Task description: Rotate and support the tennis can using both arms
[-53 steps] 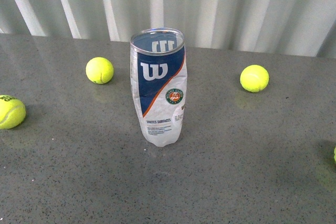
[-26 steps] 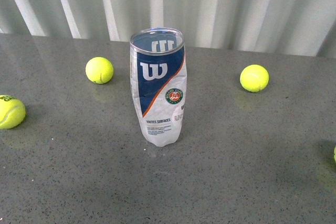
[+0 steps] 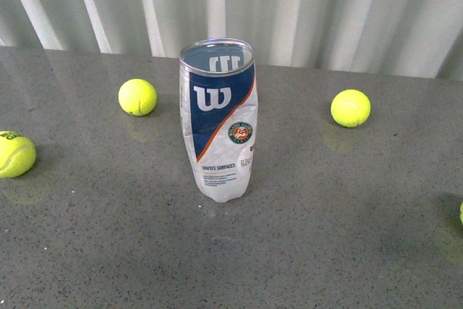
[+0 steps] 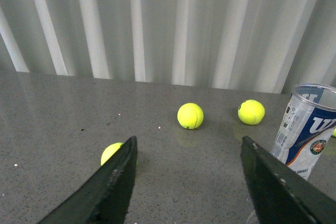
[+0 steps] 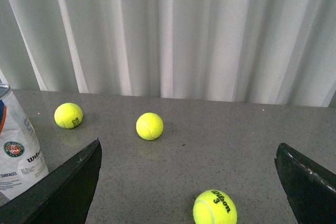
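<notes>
The tennis can (image 3: 218, 121) is standing upright near the middle of the grey table (image 3: 325, 236), its open silver-rimmed mouth facing up and the W logo and round emblem facing the robot. Nothing is touching it, and no arm is showing in the front view.

Yellow-green balls are lying scattered around it, all well apart from it: one ball (image 3: 137, 97) is sitting behind and to its left, another ball (image 3: 351, 108) behind and to its right, and a third ball (image 3: 14, 154) is resting at the table's left edge. A pale pleated curtain (image 3: 304, 5) is hanging behind the table.

The left gripper (image 4: 186, 182) is hanging with its jaws spread wide, holding nothing; the can is standing beyond and off to one side of it, and a ball (image 4: 112, 152) is peeking out from behind one finger. The right gripper (image 5: 189, 182) is also gaping wide and empty, with a numbered ball (image 5: 214, 208) lying on the table in the gap between its fingers.
</notes>
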